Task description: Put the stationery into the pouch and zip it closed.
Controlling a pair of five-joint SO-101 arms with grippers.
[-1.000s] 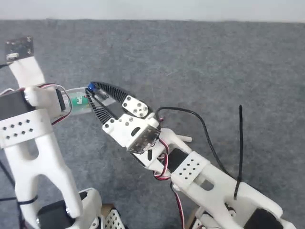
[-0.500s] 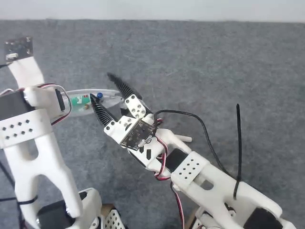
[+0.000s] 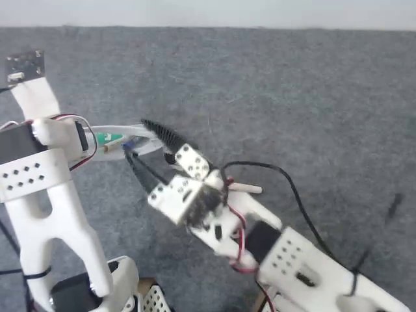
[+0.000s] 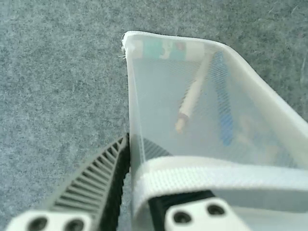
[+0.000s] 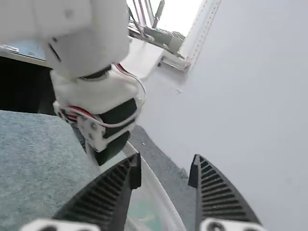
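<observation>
The left gripper (image 4: 137, 162) pinched the pouch (image 4: 192, 115) tight at its white woven zip band. One ribbed black finger (image 4: 98, 185) showed; the other was mostly hidden under the band. The pouch was soft see-through mesh, with a white pen (image 4: 192, 96) and a blue pen (image 4: 222, 108) blurry inside. Its long side ran out to the right gripper (image 5: 164, 166), whose fingers stood apart on either side of the pouch's end above the fuzzy grey carpet (image 3: 292, 84).
</observation>
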